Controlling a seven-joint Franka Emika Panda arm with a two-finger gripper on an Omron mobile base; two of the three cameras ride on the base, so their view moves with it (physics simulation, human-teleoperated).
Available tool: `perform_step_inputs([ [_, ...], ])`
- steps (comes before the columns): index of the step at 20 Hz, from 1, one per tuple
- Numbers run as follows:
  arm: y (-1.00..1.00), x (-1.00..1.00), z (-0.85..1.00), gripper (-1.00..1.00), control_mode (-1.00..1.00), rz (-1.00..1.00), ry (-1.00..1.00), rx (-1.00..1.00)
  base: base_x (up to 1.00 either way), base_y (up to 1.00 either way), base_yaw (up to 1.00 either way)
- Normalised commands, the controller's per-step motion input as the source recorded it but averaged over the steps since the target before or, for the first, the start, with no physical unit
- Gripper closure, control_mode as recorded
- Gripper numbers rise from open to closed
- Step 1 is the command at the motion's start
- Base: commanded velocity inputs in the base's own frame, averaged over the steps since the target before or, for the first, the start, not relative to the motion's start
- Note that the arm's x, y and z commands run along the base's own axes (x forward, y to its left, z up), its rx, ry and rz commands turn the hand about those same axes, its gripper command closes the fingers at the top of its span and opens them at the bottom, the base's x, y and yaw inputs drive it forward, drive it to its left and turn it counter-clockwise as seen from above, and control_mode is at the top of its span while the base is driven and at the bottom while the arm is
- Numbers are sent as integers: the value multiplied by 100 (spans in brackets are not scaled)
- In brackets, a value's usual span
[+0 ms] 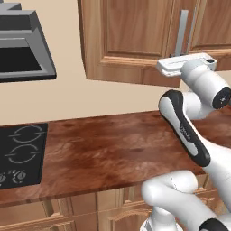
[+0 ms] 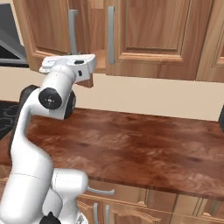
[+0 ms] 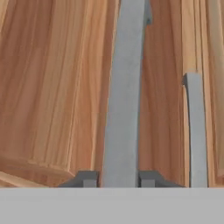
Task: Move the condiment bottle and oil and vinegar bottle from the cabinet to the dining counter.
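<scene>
Claw (image 3: 119, 178): sitting pressed onto a long grey bar handle (image 3: 124, 94) of the cabinet (image 3: 52, 87). In the hand view the two dark finger tips (image 3: 87, 178) are standing one on each side of the bar, pinching it at its lower end.

Cabinet: light-brown wood with raised-panel doors, lying directly ahead of the claw and filling the space around it. A second grey handle (image 3: 195, 131) is running parallel just beside the pinched one, on the neighbouring door. In the left base view the hand is reaching up to the handle (image 1: 182, 34) at the lower edge of the cabinet (image 1: 135, 36); in the right base view the same hand is meeting the left handle (image 2: 72, 31) of a pair, the other handle (image 2: 111, 35) standing just beside it. The left door is standing partly open, with light-brown wood showing between the two doors there.

Bench (image 1: 113, 149): reddish-brown wood-grain top, lying well below the claw.

Stovetop (image 1: 22, 153): black, set in the bench, well below the claw and far off to one side.

Range hood (image 1: 22, 49): grey, hanging at about claw height, well apart to that same side.

Bottles: cannot tell where they are standing.
</scene>
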Motion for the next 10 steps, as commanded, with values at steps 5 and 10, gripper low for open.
perform_step_inputs([
  [5, 54, -100, 0, 100, -100, 0, 4, -1, 0, 0, 0],
  [10, 41, -96, -4, -100, -100, 2, 1, 0, 0, 0, 0],
])
